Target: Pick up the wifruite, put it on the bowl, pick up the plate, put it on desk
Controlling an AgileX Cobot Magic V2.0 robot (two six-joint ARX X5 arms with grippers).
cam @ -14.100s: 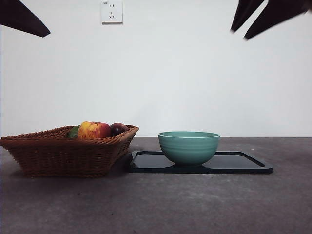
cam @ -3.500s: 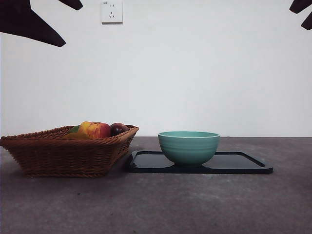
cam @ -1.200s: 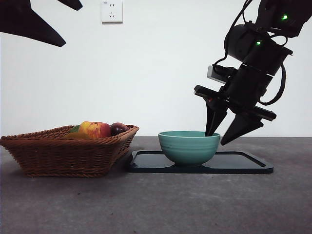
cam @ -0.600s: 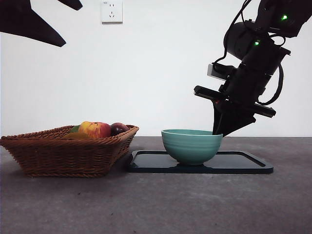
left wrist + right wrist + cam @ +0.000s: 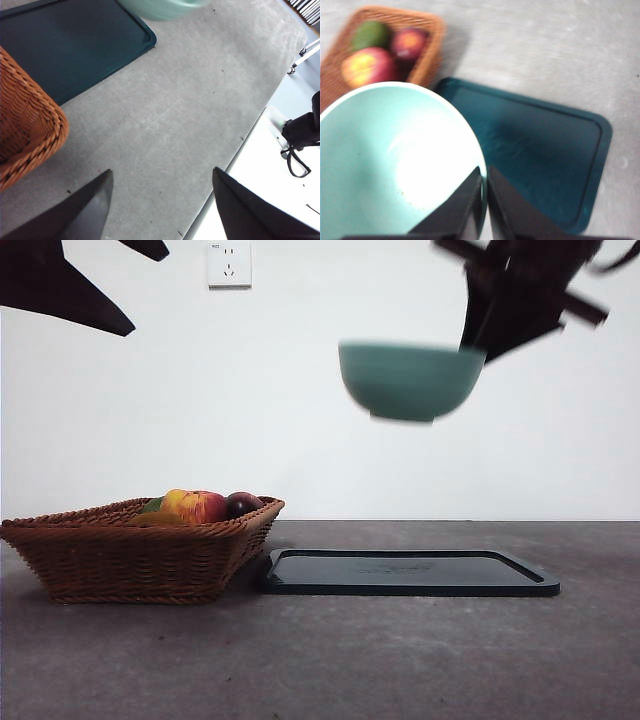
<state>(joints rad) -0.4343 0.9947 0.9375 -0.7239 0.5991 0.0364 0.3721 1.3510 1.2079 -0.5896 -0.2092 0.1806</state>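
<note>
The teal bowl (image 5: 410, 380) hangs high in the air above the black tray (image 5: 410, 575). My right gripper (image 5: 478, 335) is shut on its rim, one jaw inside and one outside. The right wrist view shows that gripper (image 5: 484, 175) pinching the rim of the bowl (image 5: 385, 160), which is empty inside. Of the wifruite, only a dull orange-brown sliver (image 5: 150, 520) shows at the basket's rim, in front of the apple (image 5: 195, 507). My left gripper (image 5: 161, 172) is open over the bare desk (image 5: 165, 130), and it is high at the left in the front view. The teal bowl is the task's plate.
The wicker basket (image 5: 130, 550) stands on the left and holds the apple, a dark purple-red fruit (image 5: 243, 503) and a green fruit (image 5: 371, 34). The tray (image 5: 540, 155) lies bare right of it. The desk's edge (image 5: 235, 150) runs near the left gripper.
My right gripper came down to the bowl, shut on its rim and has lifted it off the tray, high into the air. The left arm has moved a little to the right.
</note>
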